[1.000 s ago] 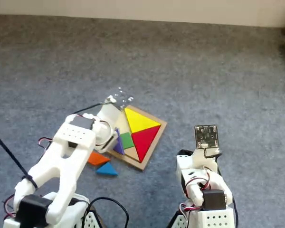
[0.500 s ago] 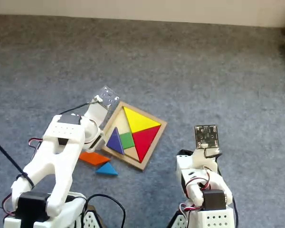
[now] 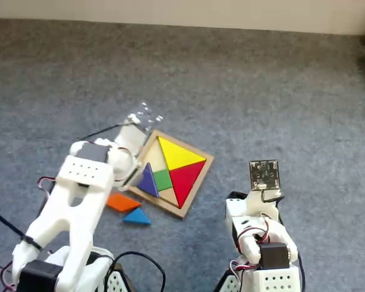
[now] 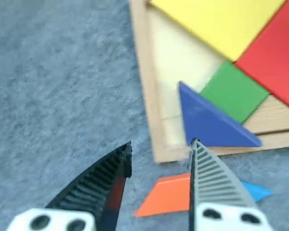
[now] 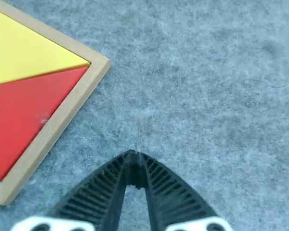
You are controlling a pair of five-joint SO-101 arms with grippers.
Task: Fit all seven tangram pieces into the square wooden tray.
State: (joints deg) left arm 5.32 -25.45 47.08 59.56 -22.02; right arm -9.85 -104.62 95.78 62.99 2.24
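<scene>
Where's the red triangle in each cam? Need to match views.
High view: red triangle in the tray, on the side toward the right arm.
Left wrist view: red triangle just past the green square.
Right wrist view: red triangle against the tray's frame.
Shared landmark: the yellow triangle borders it in all three.

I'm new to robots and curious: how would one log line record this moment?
tray: yellow, red, green, purple pieces inside | orange piece, blue triangle: on carpet | left jaws: open by tray | right jaws: shut
</scene>
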